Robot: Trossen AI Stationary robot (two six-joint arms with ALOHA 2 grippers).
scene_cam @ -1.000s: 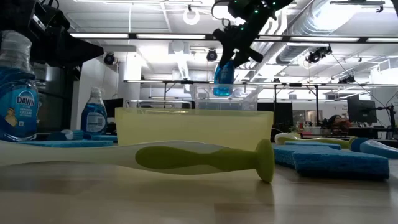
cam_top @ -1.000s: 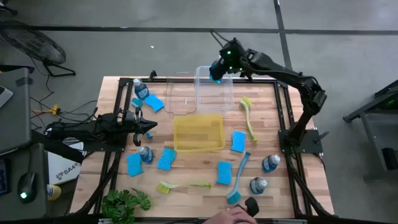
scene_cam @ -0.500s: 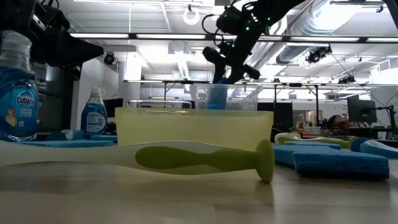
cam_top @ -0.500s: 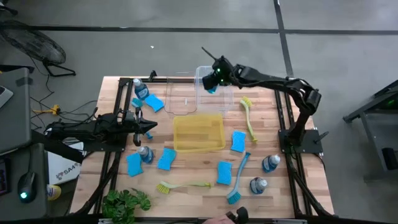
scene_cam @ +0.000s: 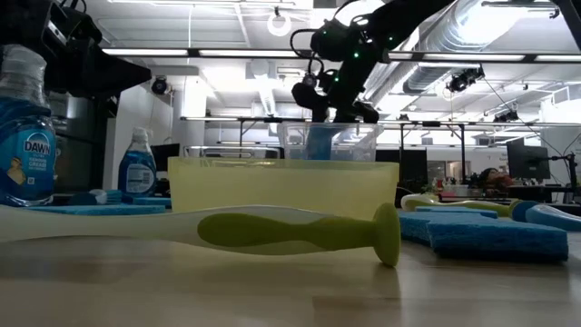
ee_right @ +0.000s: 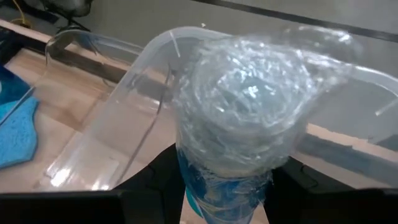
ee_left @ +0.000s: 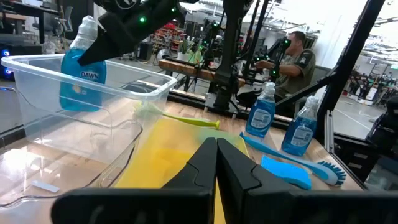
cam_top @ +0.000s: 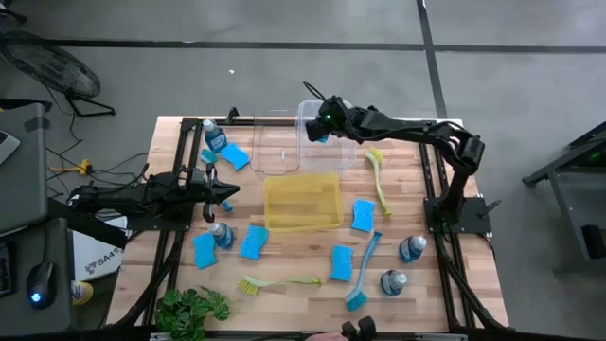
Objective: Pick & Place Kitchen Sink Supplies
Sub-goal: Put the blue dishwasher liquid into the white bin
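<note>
The right gripper (cam_top: 320, 126) lowers a bottle of blue dish soap (ee_left: 81, 68) into the clear bin (cam_top: 344, 152) beyond the yellow bin (cam_top: 301, 202), fingers clamped on it. The left gripper (cam_top: 225, 192), jaws pressed together, waits beside the yellow bin. Sponges, brushes and other bottles scattered around it appear still unsorted.

We get the high view straight down over the yellow bin (cam_top: 302, 202); low view level beside it, facing the room; right wrist view close on the clear bin (ee_left: 74, 124), left one looking across the yellow bin.

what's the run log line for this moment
right gripper: holding soap bottle inside clear bin | left gripper: shut, idle at table's left
</note>
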